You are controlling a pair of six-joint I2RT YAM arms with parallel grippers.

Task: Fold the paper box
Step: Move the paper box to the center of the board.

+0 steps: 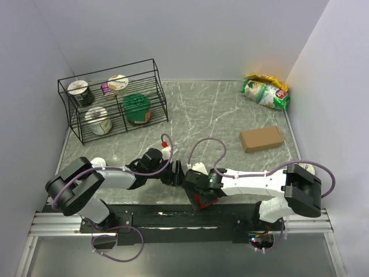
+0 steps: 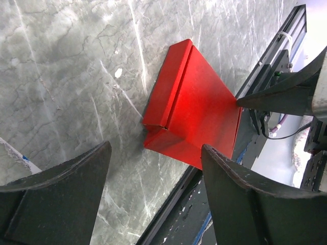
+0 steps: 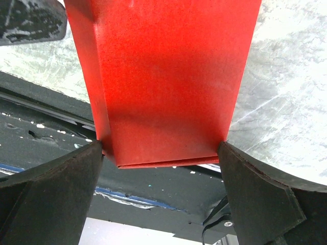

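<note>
Grey marbled surface (image 1: 230, 109) carries the red paper box (image 2: 194, 107) flat, one end overhanging its near edge. Around the paper box, the right end effector (image 3: 161, 153) stands wide, fingertips against both sides. Just beside it hovers the left end effector (image 2: 156, 153), wide and empty.

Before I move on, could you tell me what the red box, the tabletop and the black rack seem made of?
Paper box: thin matte red card, sharply creased. Tabletop: grey veined stone or marble-look laminate, slightly glossy with glare. Rack: thin black wire, probably coated metal.
</note>
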